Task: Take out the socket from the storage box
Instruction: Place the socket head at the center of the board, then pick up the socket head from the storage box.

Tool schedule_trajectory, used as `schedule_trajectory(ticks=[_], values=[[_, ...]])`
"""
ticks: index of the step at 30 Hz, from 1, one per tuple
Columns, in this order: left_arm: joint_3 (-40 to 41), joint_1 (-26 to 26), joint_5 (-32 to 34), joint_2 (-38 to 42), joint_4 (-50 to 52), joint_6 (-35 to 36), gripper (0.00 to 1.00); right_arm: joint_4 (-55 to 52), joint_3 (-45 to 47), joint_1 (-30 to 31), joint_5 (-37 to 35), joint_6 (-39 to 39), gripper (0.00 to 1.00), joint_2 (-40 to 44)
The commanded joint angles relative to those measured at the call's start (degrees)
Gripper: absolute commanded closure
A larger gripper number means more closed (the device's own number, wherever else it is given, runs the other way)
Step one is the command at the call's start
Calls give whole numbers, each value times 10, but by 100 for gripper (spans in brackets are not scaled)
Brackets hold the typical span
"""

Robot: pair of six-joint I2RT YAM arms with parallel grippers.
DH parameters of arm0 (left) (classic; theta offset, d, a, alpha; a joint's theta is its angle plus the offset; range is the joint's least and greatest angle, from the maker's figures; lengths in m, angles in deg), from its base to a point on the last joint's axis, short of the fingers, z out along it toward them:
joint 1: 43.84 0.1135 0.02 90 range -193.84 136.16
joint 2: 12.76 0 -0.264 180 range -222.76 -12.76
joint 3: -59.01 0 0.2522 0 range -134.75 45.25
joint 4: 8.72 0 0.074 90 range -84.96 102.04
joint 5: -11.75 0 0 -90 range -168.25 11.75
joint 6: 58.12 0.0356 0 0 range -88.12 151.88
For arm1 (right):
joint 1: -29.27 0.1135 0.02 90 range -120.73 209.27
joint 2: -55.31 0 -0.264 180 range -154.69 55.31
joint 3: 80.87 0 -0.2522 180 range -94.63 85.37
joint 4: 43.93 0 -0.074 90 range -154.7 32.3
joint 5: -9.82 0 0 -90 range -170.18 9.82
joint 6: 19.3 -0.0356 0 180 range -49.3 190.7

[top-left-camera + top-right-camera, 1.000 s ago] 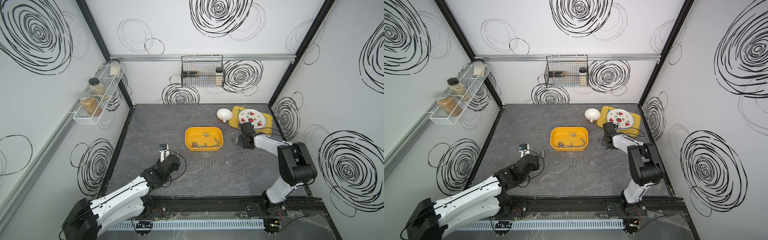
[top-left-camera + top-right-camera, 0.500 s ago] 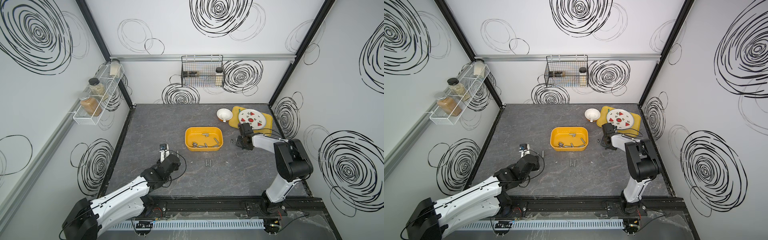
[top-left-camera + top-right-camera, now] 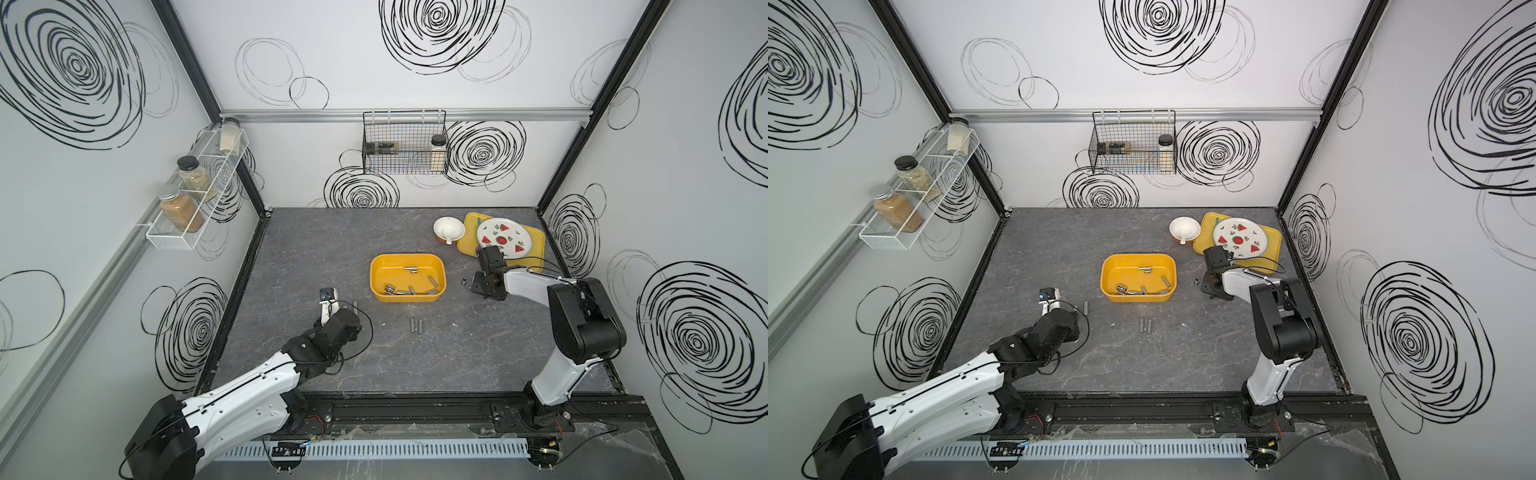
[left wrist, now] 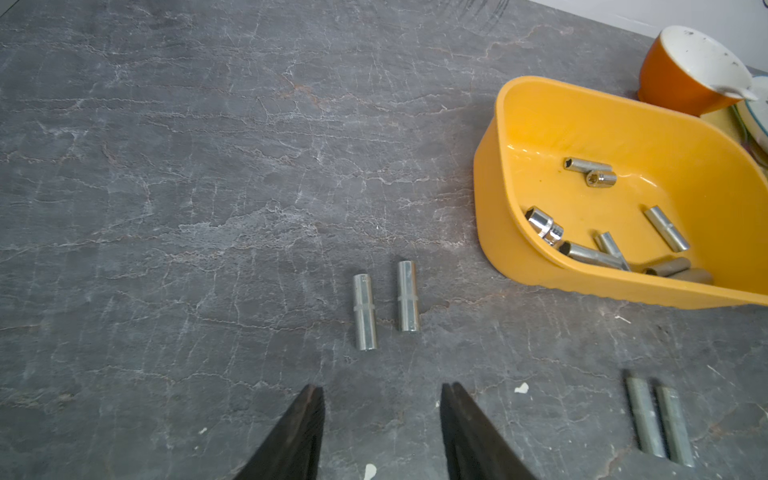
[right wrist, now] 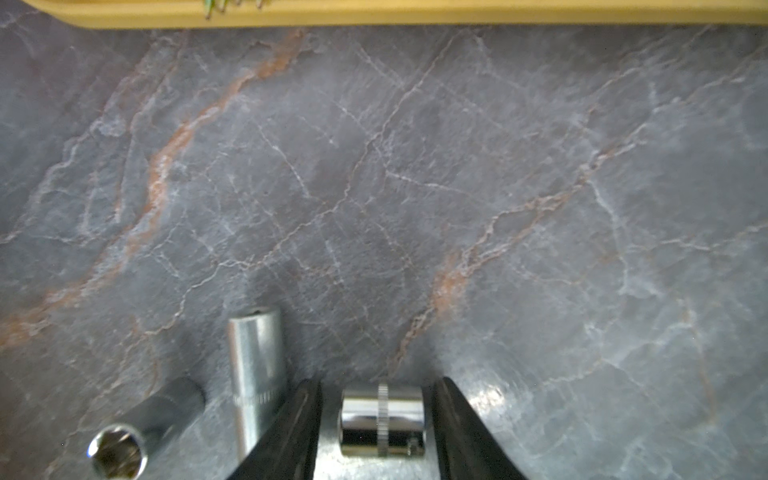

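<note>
The yellow-orange storage box [image 3: 376, 266] [image 3: 1106, 266] stands mid-table with several metal sockets [image 3: 409, 289] lying in it. To its right my right gripper [image 3: 478, 286] [image 5: 377, 381] is low over the table and open. A short shiny socket [image 5: 382, 419] lies on the table between its fingers, with a gap at each side. Two more sockets [image 5: 255, 361] rest just beside that gripper. My left gripper [image 4: 382, 387] stands open and holds nothing, near the table's left front. A pair of sockets [image 4: 365, 311] lies on the table just ahead of it.
Another pair of sockets [image 3: 417, 326] lies in front of the box. An orange cup [image 3: 449, 230] and a flat yellow tray [image 3: 538, 243] carrying a watermelon plate [image 3: 503, 237] sit at the back right, close behind my right arm.
My right gripper's jaws have spread apart and let go of the short socket, which now rests on the table. The left arm has not moved.
</note>
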Motion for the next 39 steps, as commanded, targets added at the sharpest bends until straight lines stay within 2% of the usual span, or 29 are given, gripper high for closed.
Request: schedule_trajectory(ticks=[1,8,14,17,21,26,31,39], values=[[0,4,0,-3,-14,5,47,-3,-11,-1,-1,0,51,9],[0,4,0,-4,-15,4,47,-18,-14,-1,1,3,51,37],[0,4,-1,-2,-18,6,47,-27,-2,-1,14,2,51,117],[-18,4,-16,-5,-10,6,47,-18,16,-1,44,5,50,164],[-70,3,-70,-25,-25,8,46,25,77,3,93,6,49,223],[-193,-10,-61,-145,-17,16,43,31,115,7,99,11,48,259],[-351,-20,-59,-330,5,24,42,46,138,18,125,6,47,295],[-614,-15,-115,-626,56,30,39,43,149,31,161,6,46,343]])
